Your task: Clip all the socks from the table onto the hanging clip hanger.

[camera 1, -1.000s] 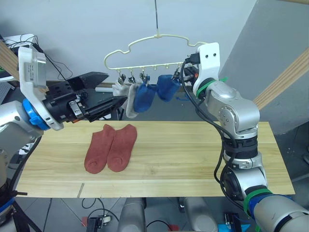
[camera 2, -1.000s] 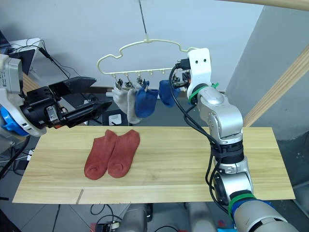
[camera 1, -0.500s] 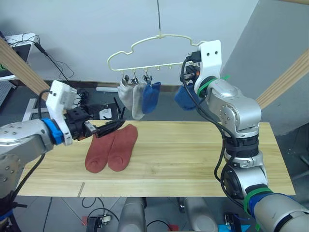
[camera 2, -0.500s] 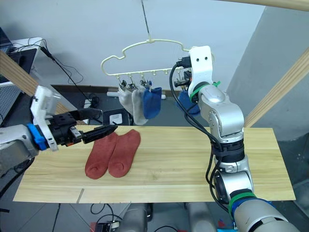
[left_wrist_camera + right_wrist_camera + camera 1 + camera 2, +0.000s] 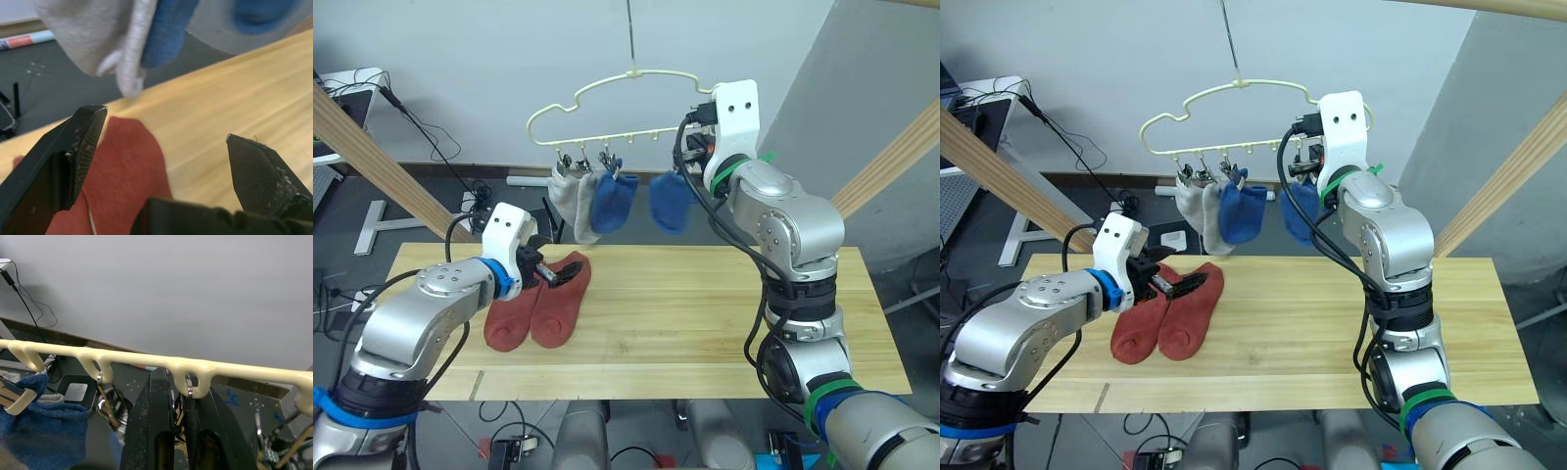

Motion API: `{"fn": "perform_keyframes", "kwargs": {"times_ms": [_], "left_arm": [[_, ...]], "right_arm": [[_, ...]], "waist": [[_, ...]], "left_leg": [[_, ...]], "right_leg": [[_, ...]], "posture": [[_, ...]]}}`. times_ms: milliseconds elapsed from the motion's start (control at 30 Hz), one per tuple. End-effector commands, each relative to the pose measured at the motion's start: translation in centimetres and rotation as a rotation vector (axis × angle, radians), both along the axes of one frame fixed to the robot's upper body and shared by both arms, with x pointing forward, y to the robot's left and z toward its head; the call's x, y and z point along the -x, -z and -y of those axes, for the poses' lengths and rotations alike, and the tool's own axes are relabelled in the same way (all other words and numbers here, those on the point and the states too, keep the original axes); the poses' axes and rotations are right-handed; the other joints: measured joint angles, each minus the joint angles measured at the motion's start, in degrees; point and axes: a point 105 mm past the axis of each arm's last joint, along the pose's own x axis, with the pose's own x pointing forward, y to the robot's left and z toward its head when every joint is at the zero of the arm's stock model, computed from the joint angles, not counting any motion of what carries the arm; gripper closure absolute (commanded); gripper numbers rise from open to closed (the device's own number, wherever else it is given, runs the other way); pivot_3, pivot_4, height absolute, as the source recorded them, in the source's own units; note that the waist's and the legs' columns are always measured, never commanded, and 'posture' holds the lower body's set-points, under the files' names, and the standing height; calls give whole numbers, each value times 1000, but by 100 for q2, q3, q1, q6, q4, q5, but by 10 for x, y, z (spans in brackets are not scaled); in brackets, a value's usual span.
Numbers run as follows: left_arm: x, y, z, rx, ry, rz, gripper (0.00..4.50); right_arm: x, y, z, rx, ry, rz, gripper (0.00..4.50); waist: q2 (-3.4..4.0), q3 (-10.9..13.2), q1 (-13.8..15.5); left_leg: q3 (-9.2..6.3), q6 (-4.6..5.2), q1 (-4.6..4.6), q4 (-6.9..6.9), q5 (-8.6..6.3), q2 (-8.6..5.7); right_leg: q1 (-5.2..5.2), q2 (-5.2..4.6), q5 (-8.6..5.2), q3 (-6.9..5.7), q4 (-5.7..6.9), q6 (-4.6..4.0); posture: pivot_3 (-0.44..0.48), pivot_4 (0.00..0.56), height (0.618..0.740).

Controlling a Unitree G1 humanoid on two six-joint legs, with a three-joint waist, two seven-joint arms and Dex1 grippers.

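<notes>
The pale yellow clip hanger (image 5: pixel 636 83) hangs above the table's (image 5: pixel 705 323) far edge. From its clips hang two light grey socks (image 5: pixel 566 196), a blue sock (image 5: pixel 610 201) and a second blue sock (image 5: pixel 671 201). My right gripper (image 5: pixel 692 147) is raised at the hanger just above that second blue sock. In the right wrist view its fingers (image 5: pixel 156 421) stand close together around a silver clip (image 5: pixel 190 391). Two rust-red socks (image 5: pixel 533 305) lie side by side on the table. My left gripper (image 5: pixel 558 277) is open, low over the cuff of the right-hand red sock (image 5: pixel 122 166).
Thick wooden poles slant up at the left (image 5: pixel 372 147) and right (image 5: pixel 891 166) of the table. Cables and a white stand (image 5: pixel 382 211) lie on the floor behind. The table's bare right half lies under my right arm.
My left arm dropped from beside the hanger down to the red socks, staying open. The second blue sock swung right and back under the hanger. My right gripper stayed at the hanger.
</notes>
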Motion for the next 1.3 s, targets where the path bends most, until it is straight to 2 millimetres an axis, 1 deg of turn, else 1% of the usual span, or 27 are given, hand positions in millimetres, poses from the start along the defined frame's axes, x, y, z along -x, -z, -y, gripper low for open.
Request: {"fn": "perform_keyframes", "kwargs": {"times_ms": [33,200,300,400,500,633,733,767,900,1167,1267,1300], "left_arm": [[-8,11,-3,-31,-18,-1,0],[-17,26,-2,-31,-22,-18,0],[-18,29,-2,-35,-19,-21,0],[-24,51,-5,-42,-53,-72,0],[-26,65,-5,-53,-46,-109,0],[-28,78,-6,-67,-50,-132,0],[-29,82,-6,-66,-50,-141,0],[-29,87,-5,-67,-49,-154,0],[-27,103,-6,-100,-47,-193,0],[-21,112,-6,-118,-27,-229,0],[-18,114,-8,-132,-19,-235,598],[-18,114,-7,-132,-18,-235,861]], "right_arm": [[11,-23,-5,-21,-24,88,4485],[12,-24,-5,-24,-23,85,4485],[12,-23,-5,-23,-22,84,4485],[12,-24,-2,-22,-17,82,4485],[13,-25,-2,-22,-13,81,4485],[14,-25,0,-24,-8,80,4485],[14,-25,0,-25,-6,79,4485],[15,-26,1,-26,-3,79,4485],[15,-26,2,-26,3,78,4485],[16,-26,3,-30,7,77,4485],[17,-27,4,-30,8,76,4500],[17,-27,4,-30,9,76,4500]], "waist": [[0,0,-2],[0,0,-4],[1,0,-8],[4,2,-3],[4,2,-19],[5,3,-20],[5,3,-22],[5,3,-22],[5,3,-22],[6,4,-31],[6,4,-33],[6,4,-33]], "left_leg": [[1,0,0,-1,0,-1],[-1,0,-1,0,0,0],[1,0,-1,0,0,0],[1,0,0,-1,0,-1],[3,0,-1,0,0,-1],[1,1,-1,-3,0,1],[2,0,-1,-2,0,0],[2,0,-1,-2,0,0],[1,0,-1,-2,0,0],[2,1,1,-2,0,0],[2,1,1,-2,0,0],[2,1,1,-3,0,0]], "right_leg": [[0,0,0,1,0,0],[-1,0,0,-1,1,0],[-1,-1,0,1,0,0],[-1,-1,0,1,0,0],[-1,-1,0,2,-1,1],[-2,0,0,0,-1,0],[-2,-1,0,2,-1,0],[-2,-1,0,2,-1,0],[-2,-1,-1,1,-1,1],[-1,-1,-1,2,0,1],[-1,-1,-1,3,-1,1],[-1,-1,-1,3,-2,1]], "posture": [[-74,334,740],[-81,337,740],[-83,338,740],[-99,346,740],[-109,350,740],[-116,352,740],[-116,352,740],[-131,357,740],[-131,357,740],[-143,357,740],[-143,357,740],[-142,356,740]]}}
